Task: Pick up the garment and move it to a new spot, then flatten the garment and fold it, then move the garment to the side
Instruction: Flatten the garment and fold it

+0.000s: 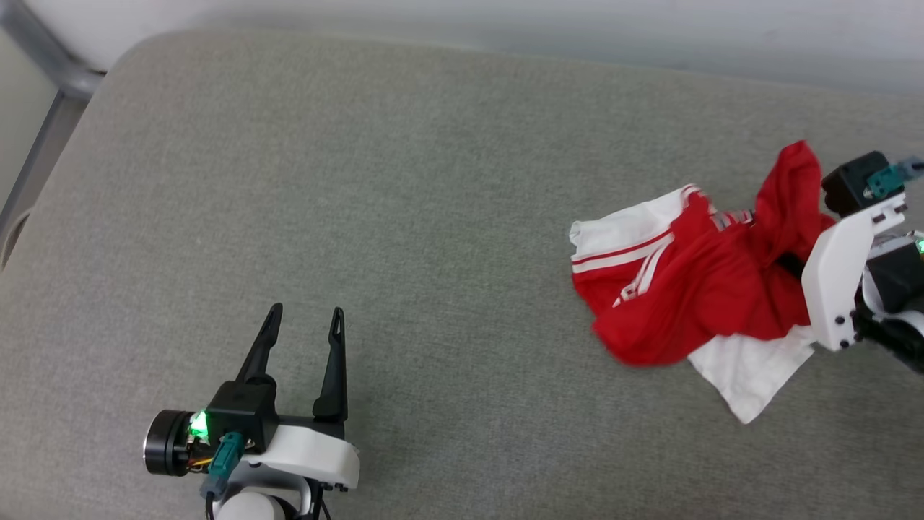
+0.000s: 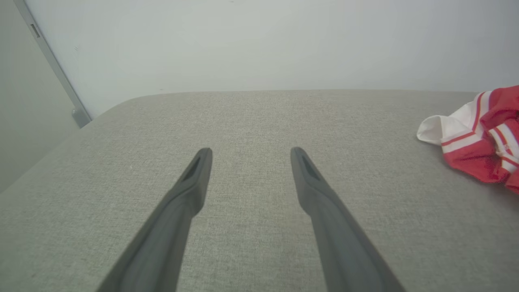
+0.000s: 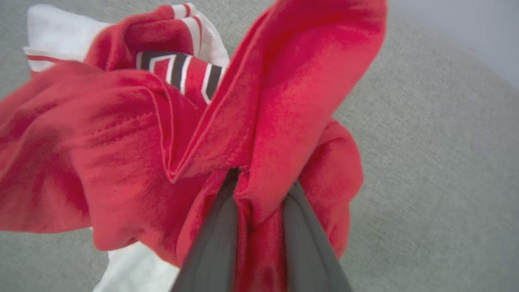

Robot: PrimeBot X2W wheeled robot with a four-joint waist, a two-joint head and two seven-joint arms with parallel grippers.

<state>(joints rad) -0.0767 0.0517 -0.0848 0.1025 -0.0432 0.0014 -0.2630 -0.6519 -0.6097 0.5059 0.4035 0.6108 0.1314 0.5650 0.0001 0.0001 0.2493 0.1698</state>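
Jersey [image 1: 693,289]: crumpled red and white heap on the right side of the grey cushion [image 1: 404,180].
Right claw [image 3: 263,180]: pinched on a red fold of the jersey, its fingertips buried in cloth.
Left claw [image 1: 305,310]: spread wide, holding nothing, over bare cushion, well apart from the jersey.
Lettering [image 3: 178,71]: black with white edges, mostly hidden in folds, unreadable.

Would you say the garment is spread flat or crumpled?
Crumpled: the garment bunches in overlapping folds, one red fold pinched in the right gripper.
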